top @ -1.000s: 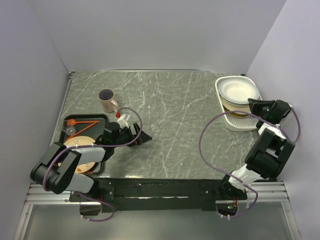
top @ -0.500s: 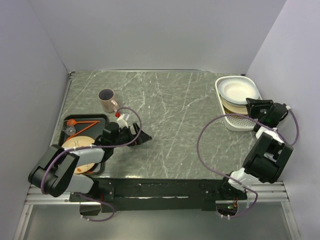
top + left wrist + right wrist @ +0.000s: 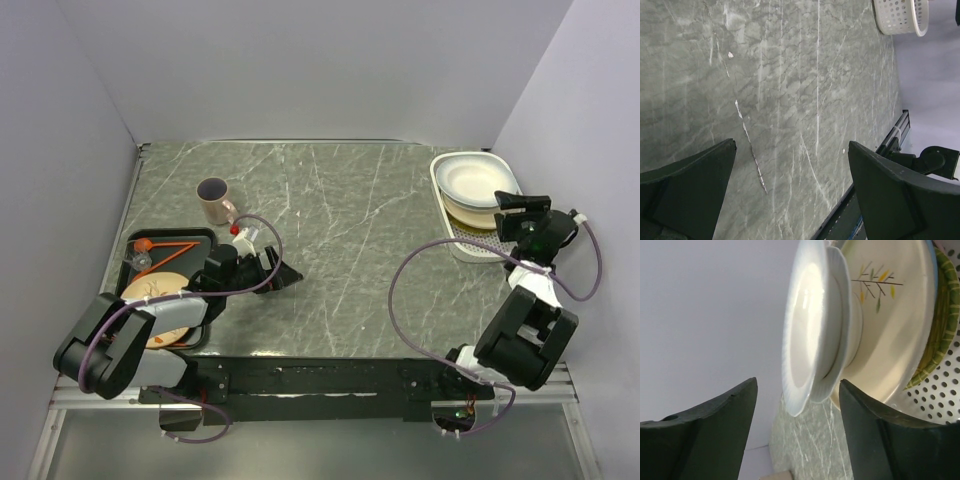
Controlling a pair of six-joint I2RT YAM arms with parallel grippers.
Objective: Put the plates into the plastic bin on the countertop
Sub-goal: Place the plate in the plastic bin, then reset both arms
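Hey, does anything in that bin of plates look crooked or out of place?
Slightly. The white plate on top of the stack in the plastic bin sits off-centre, shifted toward the far end, so a crescent of the beige branch-pattern plate beneath shows. Nothing looks spilled or broken.

We see a beige mug point(image 3: 213, 201) standing upright, its handle at the near right. Near it, to the left, we see a black tray point(image 3: 185, 234) carrying orange utensils point(image 3: 172, 244).

High fixed view looking down, wrist views low, all sharing plastic bin point(image 3: 900, 17)
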